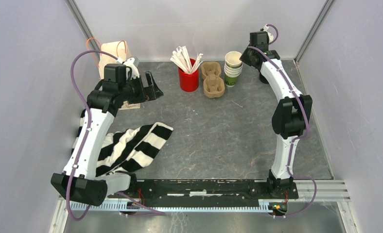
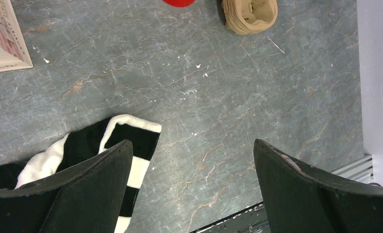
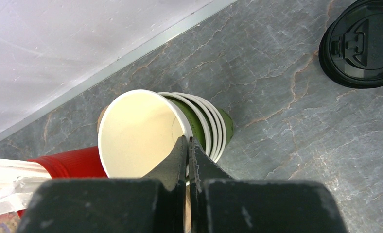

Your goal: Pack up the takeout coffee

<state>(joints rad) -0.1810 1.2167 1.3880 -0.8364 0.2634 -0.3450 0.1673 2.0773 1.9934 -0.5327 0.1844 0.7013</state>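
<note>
Right hand [image 3: 187, 143]: fingers shut on the rim of the top cup [image 3: 136, 131], one inside and one outside. That cup heads the stack of lidless green cups [image 3: 217, 127] at the bench's [image 1: 218, 131] far edge. Black lid [image 3: 362, 41] near the stack, toward the far right corner. Cannot tell whether a cup stands under it, so the takeout coffee's place is unsettled. Left hand [image 2: 192, 148]: wide open above the bench, beside the striped cloth [image 2: 131, 136]. Pulp cup carrier [image 1: 213, 80] and red cup of stirrers [image 1: 188, 77] stand left of the stack.
</note>
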